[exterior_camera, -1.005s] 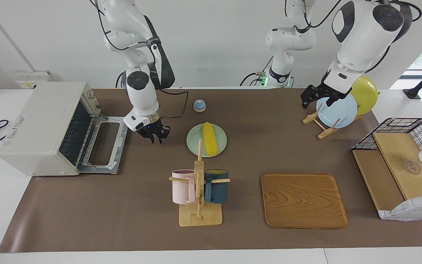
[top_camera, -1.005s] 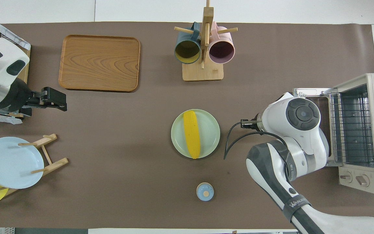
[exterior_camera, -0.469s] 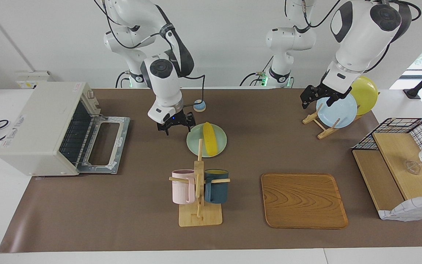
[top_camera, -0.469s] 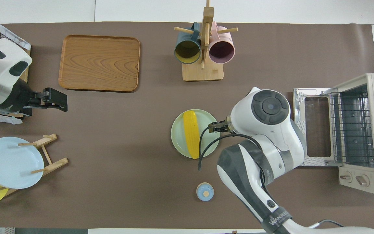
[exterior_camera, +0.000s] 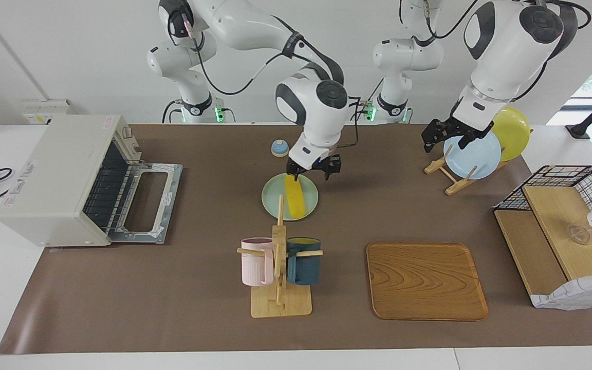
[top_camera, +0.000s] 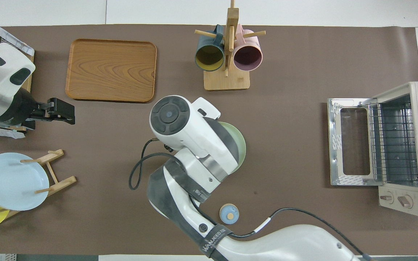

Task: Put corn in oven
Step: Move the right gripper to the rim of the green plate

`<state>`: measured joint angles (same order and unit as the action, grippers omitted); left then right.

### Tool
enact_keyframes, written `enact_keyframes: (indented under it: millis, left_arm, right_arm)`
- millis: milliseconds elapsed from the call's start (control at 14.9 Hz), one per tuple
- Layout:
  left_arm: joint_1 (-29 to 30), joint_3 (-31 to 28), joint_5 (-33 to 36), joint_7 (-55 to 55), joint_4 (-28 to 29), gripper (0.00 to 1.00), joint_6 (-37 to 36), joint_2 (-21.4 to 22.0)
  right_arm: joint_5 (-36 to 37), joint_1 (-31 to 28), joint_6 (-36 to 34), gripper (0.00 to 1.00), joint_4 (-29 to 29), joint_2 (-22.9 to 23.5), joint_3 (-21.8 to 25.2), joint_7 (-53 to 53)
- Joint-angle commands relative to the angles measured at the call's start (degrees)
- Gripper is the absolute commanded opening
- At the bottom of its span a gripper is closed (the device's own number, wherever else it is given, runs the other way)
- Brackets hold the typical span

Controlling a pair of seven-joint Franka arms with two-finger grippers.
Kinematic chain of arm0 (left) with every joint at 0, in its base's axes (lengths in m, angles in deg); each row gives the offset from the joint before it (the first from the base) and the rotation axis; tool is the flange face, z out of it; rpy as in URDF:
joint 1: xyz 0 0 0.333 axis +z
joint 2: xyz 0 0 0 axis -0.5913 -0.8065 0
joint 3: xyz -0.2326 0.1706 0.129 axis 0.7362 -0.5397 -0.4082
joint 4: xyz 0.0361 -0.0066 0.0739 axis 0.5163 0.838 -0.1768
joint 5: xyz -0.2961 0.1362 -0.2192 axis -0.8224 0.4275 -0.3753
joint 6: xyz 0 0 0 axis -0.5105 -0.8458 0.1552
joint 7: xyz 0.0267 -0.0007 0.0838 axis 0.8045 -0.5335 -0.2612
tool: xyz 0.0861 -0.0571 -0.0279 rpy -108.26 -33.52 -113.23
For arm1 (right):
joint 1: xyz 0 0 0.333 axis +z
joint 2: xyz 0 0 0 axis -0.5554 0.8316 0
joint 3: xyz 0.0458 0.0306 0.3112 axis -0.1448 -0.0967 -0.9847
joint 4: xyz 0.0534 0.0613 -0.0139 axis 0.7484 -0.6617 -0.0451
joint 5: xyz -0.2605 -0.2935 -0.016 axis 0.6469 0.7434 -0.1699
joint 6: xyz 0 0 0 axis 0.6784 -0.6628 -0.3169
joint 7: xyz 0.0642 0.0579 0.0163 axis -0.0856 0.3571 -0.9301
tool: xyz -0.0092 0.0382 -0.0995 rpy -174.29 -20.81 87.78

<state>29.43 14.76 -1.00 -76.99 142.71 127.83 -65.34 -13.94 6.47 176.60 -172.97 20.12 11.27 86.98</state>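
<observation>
The yellow corn (exterior_camera: pixel 295 199) lies on a pale green plate (exterior_camera: pixel 273 198) in the middle of the table. My right gripper (exterior_camera: pixel 310 173) hangs open over the plate's rim nearer the robots, by the corn's end, holding nothing. In the overhead view the right wrist hides the corn, and only the plate's rim (top_camera: pixel 241 145) shows. The off-white oven (exterior_camera: pixel 54 174) stands at the right arm's end of the table. Its door (exterior_camera: pixel 147 203) is dropped open and the wire rack (top_camera: pixel 394 141) is bare. My left gripper (exterior_camera: pixel 442 134) waits open beside the plate rack.
A wooden mug rack (exterior_camera: pixel 279 267) with a pink and a dark blue mug stands farther from the robots than the plate. A wooden tray (exterior_camera: pixel 426 280), a plate rack (exterior_camera: pixel 473 154) with a blue and a yellow plate, a small blue knob (exterior_camera: pixel 279 148) and a wire basket (exterior_camera: pixel 558 226) are also here.
My right gripper swept from in front of the oven door across to above the plate with the corn, opening wider on the way. The left arm stayed still.
</observation>
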Motion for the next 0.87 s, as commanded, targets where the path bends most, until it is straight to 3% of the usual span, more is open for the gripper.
enact_keyframes:
  millis: [0, 268, 469, 670, 804]
  left_arm:
    - [0.8, 0.6, 1.0, 0.1, 0.3, 1.0, -0.7, 0.9]
    - [0.8, 0.6, 1.0, 0.0, 0.3, 1.0, -0.2, 0.9]
    - [0.8, 0.6, 1.0, -0.2, 0.3, 1.0, -0.4, 1.1]
    - [0.8, 0.6, 1.0, -0.4, 0.3, 1.0, -0.3, 1.1]
    - [0.8, 0.6, 1.0, -0.4, 0.3, 1.0, -0.1, 1.1]
  right_arm:
    - [0.7, 0.6, 3.8, 1.0, 0.0, 1.5, 0.0, 1.1]
    - [1.8, 0.8, 9.1, 1.0, -8.3, -1.1, 0.0, 0.3]
    - [3.6, 0.8, 12.3, 0.69, -12.8, -2.5, 0.0, -0.9]
    - [3.6, 0.9, 12.6, 0.58, -14.1, -3.0, 0.0, -0.9]
    - [3.7, 0.8, 12.7, 0.58, -15.2, -3.2, 0.0, -1.1]
